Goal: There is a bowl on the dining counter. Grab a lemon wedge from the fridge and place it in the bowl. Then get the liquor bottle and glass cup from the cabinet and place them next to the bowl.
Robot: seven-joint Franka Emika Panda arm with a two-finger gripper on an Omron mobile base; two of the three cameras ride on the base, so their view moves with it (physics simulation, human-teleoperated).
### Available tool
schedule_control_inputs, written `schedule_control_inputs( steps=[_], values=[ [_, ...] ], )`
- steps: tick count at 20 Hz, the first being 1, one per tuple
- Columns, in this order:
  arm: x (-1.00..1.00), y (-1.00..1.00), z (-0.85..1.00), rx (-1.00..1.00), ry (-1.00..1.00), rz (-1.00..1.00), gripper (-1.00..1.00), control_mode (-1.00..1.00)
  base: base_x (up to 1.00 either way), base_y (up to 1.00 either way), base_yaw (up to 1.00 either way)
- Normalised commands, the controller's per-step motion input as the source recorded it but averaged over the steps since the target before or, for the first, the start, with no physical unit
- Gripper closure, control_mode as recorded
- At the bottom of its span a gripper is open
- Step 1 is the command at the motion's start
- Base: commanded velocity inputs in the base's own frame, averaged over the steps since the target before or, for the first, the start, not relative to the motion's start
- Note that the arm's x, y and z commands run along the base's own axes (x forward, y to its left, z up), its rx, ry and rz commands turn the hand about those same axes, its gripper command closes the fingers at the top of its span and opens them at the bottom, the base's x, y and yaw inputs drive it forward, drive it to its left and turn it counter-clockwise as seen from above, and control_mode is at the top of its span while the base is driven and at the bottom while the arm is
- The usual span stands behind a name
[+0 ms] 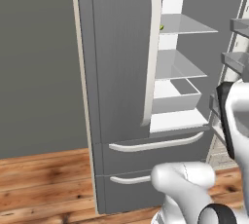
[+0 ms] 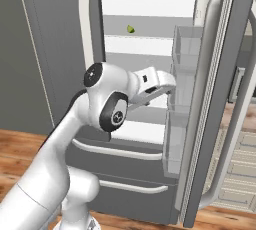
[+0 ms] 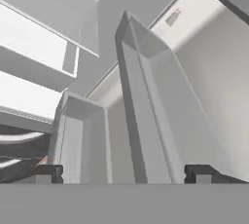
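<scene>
The dark-grey fridge (image 1: 121, 72) stands in front of me with its left door shut and its right door (image 2: 220, 99) swung open, showing white shelves. The lemon wedge (image 2: 130, 29), a tiny yellow-green piece, lies on an upper shelf; it peeks past the left door's handle (image 1: 162, 27). My gripper (image 2: 170, 90) reaches into the opening at mid height, well below the wedge and close to the door bins (image 2: 185, 49). In the hand view the gripper (image 3: 125, 174) is open and empty, facing clear bins and shelf edges. The bowl, dining counter, liquor bottle and glass cup are out of view.
Two drawers with curved white handles (image 1: 155, 144) sit under the fridge doors. Inside, a clear crisper drawer (image 1: 177, 96) rests on a lower shelf. Wooden floor (image 1: 44, 179) lies to the left, and cream cabinets (image 2: 240, 179) show past the open door.
</scene>
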Motion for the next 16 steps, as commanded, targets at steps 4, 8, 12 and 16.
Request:
schedule_control_inputs(
  steps=[4,8,12,16],
  values=[
    [-0.33,0.99,-0.10,-0.03,-0.02,0.25,-1.00,-1.00,0.00,0.00,0.00],
    [-0.06,1.00,0.01,-0.02,0.05,0.25,-1.00,-1.00,0.00,0.00,0.00],
    [0.07,0.93,0.19,0.00,0.13,0.17,-1.00,-1.00,0.00,0.00,0.00],
    [0.00,0.52,0.21,0.00,0.12,0.18,-1.00,-1.00,0.00,0.00,0.00]
  ],
)
